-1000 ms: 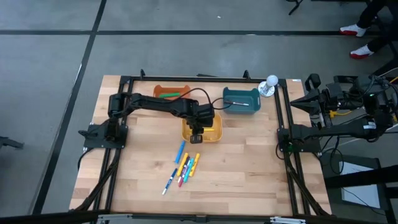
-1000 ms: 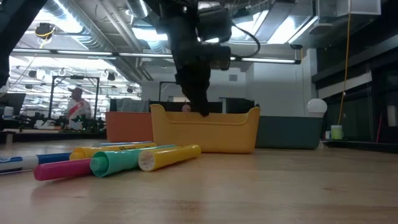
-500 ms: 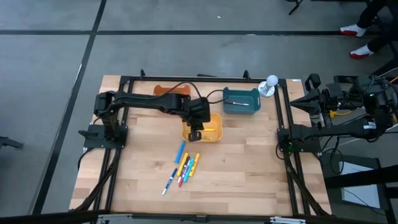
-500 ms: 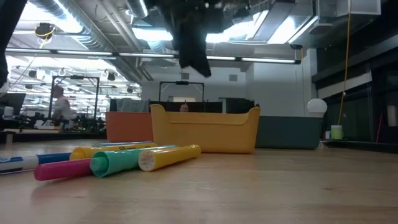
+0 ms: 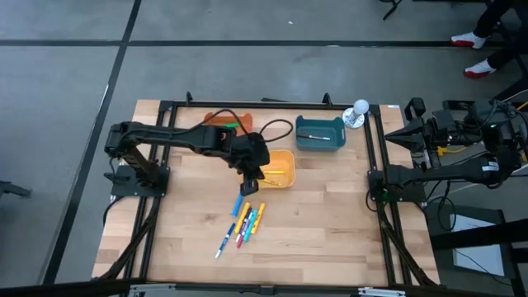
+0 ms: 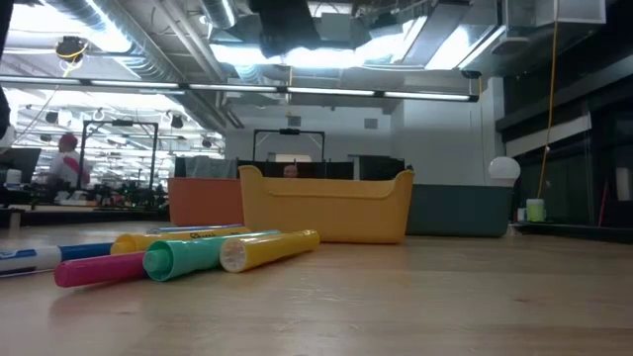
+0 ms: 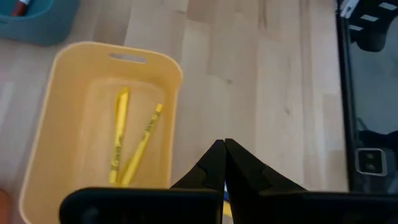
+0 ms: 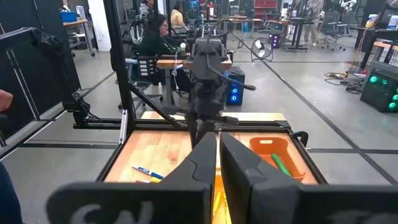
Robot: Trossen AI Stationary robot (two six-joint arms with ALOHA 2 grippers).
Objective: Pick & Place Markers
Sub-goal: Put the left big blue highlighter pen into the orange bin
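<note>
Several markers [image 5: 244, 219] lie loose on the wooden table, near its middle; the low view shows them at the left [image 6: 188, 252]. Two yellow markers [image 7: 130, 140] lie on the floor of the yellow bin [image 5: 285, 177]. My left gripper [image 7: 224, 148] is shut and empty, raised above the bin's near-left corner [image 5: 252, 172], and shows at the top of the low view [image 6: 282, 25]. My right gripper [image 8: 217, 140] waits shut and empty, high beside the table's right edge [image 5: 394, 134].
An orange bin [image 5: 216, 120] with a green marker stands at the far side, partly under my left arm. A teal bin [image 5: 320, 132] holding a marker stands right of it, with a white ball [image 5: 360, 106] on a stand beyond. A black frame borders the table.
My left gripper has risen out of the yellow bin, well above its rim, and has drifted a little toward the table's left edge. The yellow markers in the bin now show where the gripper stood.
</note>
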